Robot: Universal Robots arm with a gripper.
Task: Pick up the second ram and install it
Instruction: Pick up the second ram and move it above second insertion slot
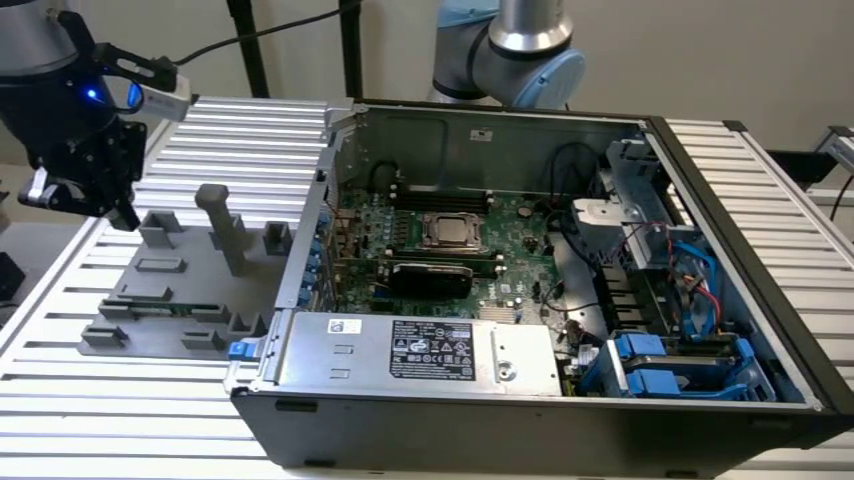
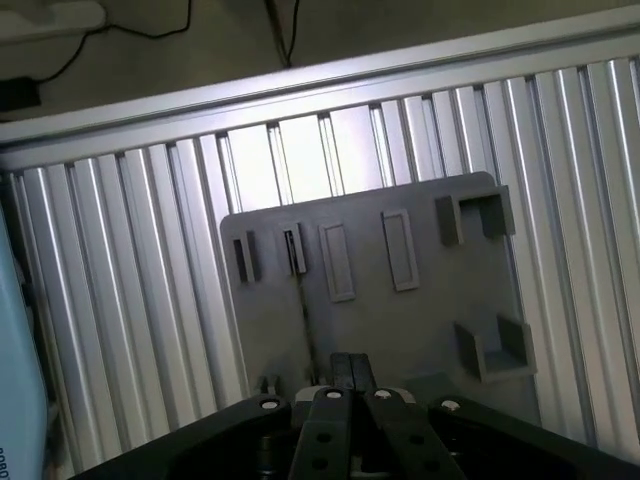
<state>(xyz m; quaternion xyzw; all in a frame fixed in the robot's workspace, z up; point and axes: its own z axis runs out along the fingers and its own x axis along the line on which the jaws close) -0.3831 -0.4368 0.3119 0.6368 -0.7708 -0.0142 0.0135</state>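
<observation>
The ribbed metal tabletop (image 1: 80, 400) carries an open computer case (image 1: 534, 425) that takes up the exterior view from its centre out to three o'clock. The case's motherboard (image 1: 521, 290) is exposed. At eleven o'clock in that view the dark arm (image 1: 54, 90) reaches down over the far corner of a gray fixture plate (image 1: 180, 285), which lies flat on the tabletop at nine o'clock of the case, just beside its wall. The plate holds several gray blocks and one tall upright post (image 1: 220, 228).

The end effector (image 1: 83, 205) hangs above the plate at about ten o'clock of the post, apart from everything on it. It is clenched: in the wrist view its fingers (image 2: 338, 372) press together with nothing between them.

The second ram (image 1: 171, 308) is a slim green strip resting in the fixture at seven o'clock of the post, between two low blocks and well apart from the end effector. In the wrist view a thin dark line (image 2: 305, 320) runs across the plate (image 2: 410, 330) towards the fingertips. It may be the same stick seen edge-on, though the angle leaves that uncertain.
</observation>
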